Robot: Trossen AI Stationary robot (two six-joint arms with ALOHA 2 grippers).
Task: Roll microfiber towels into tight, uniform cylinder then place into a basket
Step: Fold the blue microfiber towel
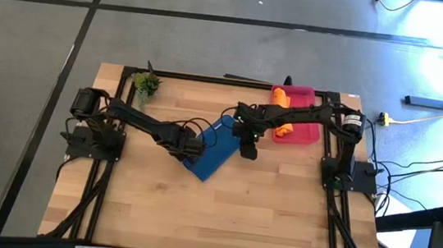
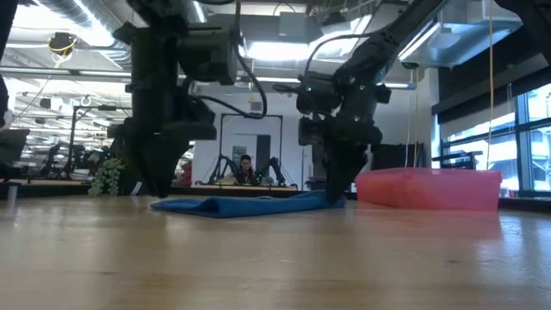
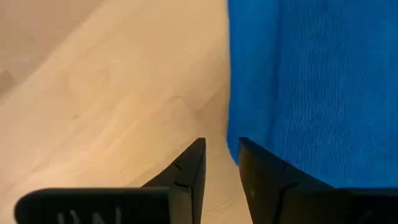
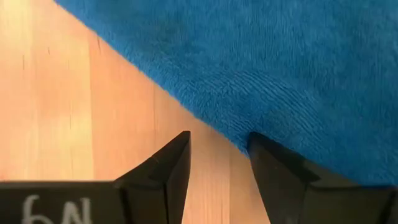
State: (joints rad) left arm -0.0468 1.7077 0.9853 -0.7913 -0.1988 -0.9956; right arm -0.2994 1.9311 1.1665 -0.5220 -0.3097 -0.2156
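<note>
Blue towel [image 1: 217, 146] lies mid-table, bare wood around; left gripper [image 3: 217, 149] and right gripper [image 4: 219, 146], fingers slightly parted, straddle its edges.

Hidden and cut-off parts around the two claws

The blue towel [image 1: 217, 147] lies partly under both arms from above, its edge beneath the left gripper [image 3: 222, 158] and right gripper [image 4: 219, 152] unseen; in each wrist view it runs past the frame beyond the fingertips. The orange towel [image 1: 282, 114] in the basket [image 1: 307, 135], behind the right claw, is partly covered by that arm
</note>
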